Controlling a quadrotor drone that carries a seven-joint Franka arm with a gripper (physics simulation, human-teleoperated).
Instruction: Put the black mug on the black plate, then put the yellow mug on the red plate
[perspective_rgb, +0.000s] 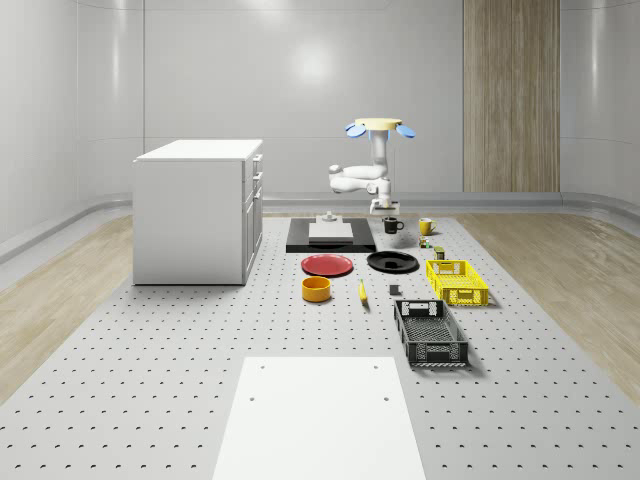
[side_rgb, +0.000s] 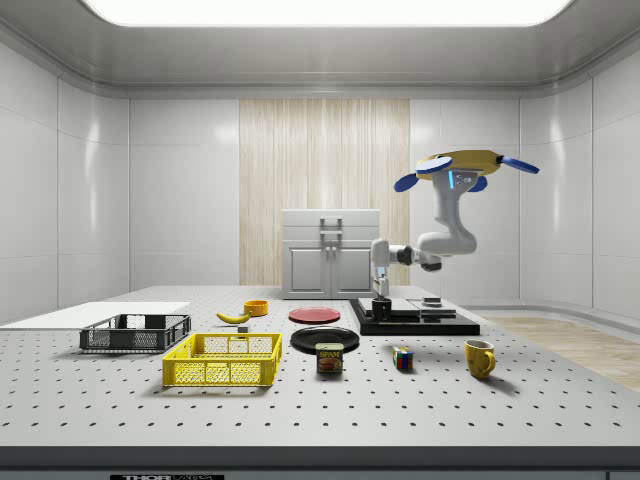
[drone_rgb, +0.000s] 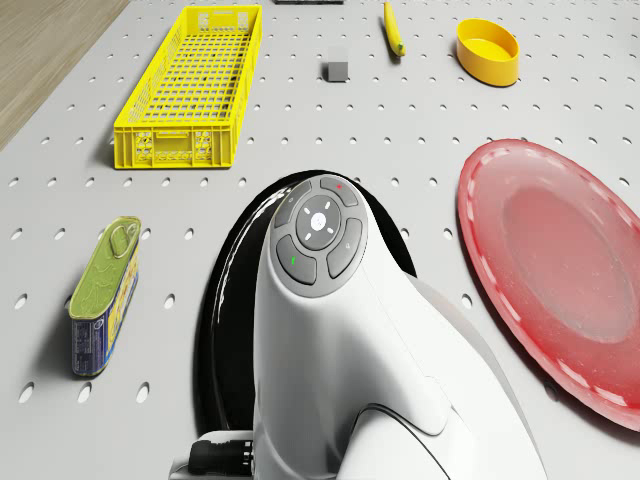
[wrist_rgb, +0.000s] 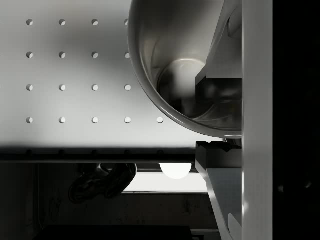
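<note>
The black mug (perspective_rgb: 392, 225) stands on the table beside a black platform (perspective_rgb: 330, 236), also seen as the black mug (side_rgb: 381, 308) in the side view. My gripper (perspective_rgb: 384, 209) hangs straight down onto it, open. In the wrist view the gripper (wrist_rgb: 200, 112) straddles the wall of the black mug (wrist_rgb: 165, 45), with one finger (wrist_rgb: 220, 60) inside and the other finger (wrist_rgb: 220, 160) outside. The yellow mug (perspective_rgb: 426, 226) stands to the whole-scene view's right. The black plate (perspective_rgb: 392, 262) and red plate (perspective_rgb: 327, 265) lie nearer the camera. The drone (perspective_rgb: 380, 127) hovers above the mug.
A yellow basket (perspective_rgb: 457, 282) and a black basket (perspective_rgb: 430, 332) sit toward the whole-scene view's right. An orange bowl (perspective_rgb: 316, 289), a banana (perspective_rgb: 362, 292), a can (side_rgb: 329, 357) and a cube (side_rgb: 402, 358) lie about. A white cabinet (perspective_rgb: 200, 210) stands at the left.
</note>
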